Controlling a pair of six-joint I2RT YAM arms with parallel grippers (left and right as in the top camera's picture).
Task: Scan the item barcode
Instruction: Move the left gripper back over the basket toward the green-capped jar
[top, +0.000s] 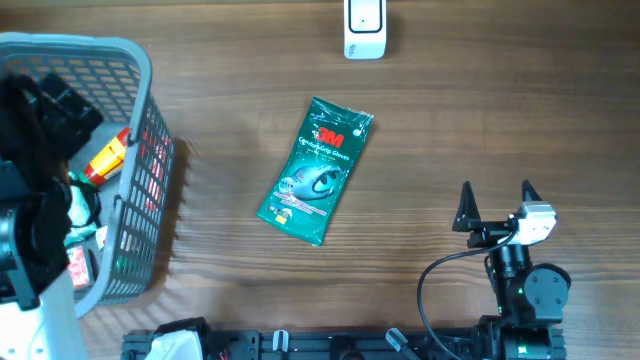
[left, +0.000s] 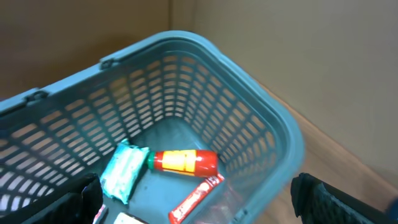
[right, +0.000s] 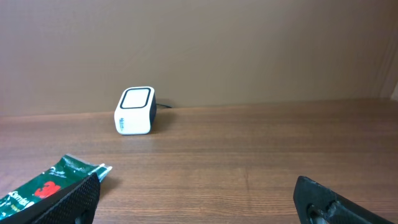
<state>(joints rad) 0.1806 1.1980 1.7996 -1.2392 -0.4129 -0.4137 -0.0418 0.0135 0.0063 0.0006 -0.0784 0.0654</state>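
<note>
The 3M gloves packet is probably light and limp: a flat, glossy film pouch with soft contents that would sag and could slip between hard fingers. A pinch across 1 of its long edges or over a short sealed end looks the safest hold, since it lies flat on the wooden table with little edge to get under. It is dark green with a red 3M logo at the far end, white lettering and a grey glove picture on the face. No barcode shows on this side, so it is probably underneath. The packet lies ahead of the right claw and well off to its left, slanted, untouched. The white barcode scanner stands farther ahead, beyond the packet's far end. The right claw stands wide apart and empty. The left claw, likewise spread with nothing in it, hangs over the grey-blue basket, far from the packet.
</note>
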